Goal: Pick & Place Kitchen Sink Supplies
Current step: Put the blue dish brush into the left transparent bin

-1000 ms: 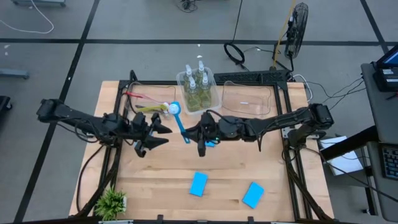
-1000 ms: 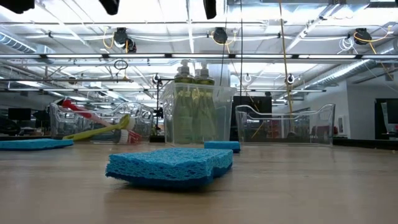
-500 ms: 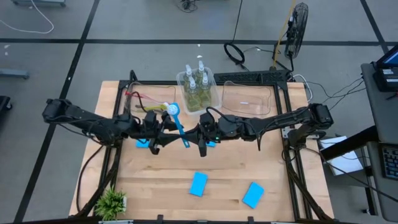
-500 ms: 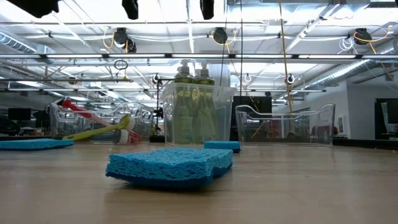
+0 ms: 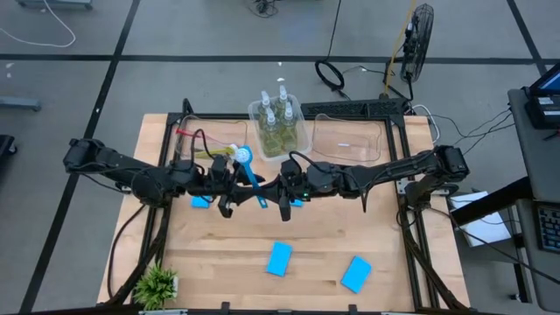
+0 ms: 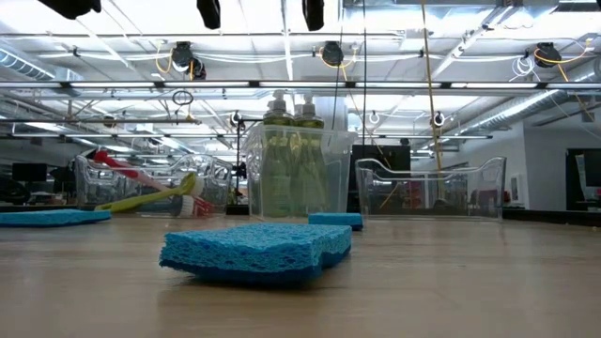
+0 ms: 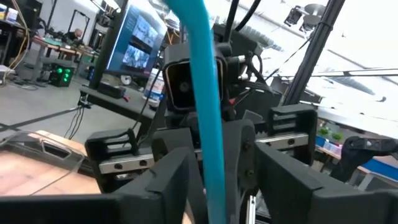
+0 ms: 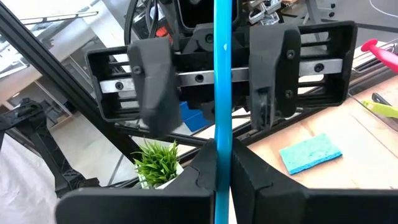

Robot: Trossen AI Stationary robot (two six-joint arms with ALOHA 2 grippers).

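A blue long-handled brush (image 5: 252,178) is held up over the table's middle, its round head (image 5: 243,154) toward the far edge. My right gripper (image 5: 271,190) (image 8: 222,182) is shut on its handle. My left gripper (image 5: 236,188) (image 7: 227,177) faces it from the left, open, one finger on each side of the handle (image 7: 208,112) without touching it. Several soap bottles (image 5: 276,129) stand in a clear bin. Red and yellow brushes (image 5: 203,144) lie in the far-left bin. Blue sponges (image 5: 279,258) (image 5: 355,274) (image 5: 201,202) lie flat on the table. My right gripper pinches the blue brush's handle (image 8: 222,146) between its two fingers, toward the free end. The fingers come level from the table's right and lie across the handle. The brush is lifted clear of the table, head toward the far edge.
An empty clear bin (image 5: 352,140) stands at the far right. A small potted plant (image 5: 157,284) is at the near-left corner. Another sponge (image 5: 298,202) lies below the right gripper. In the low view a sponge (image 6: 255,252) lies in front of the bottle bin (image 6: 293,169).
My left gripper has moved toward the table's right, closing in on the brush until its open fingers stand on either side of the handle. The brush has stayed where it was.
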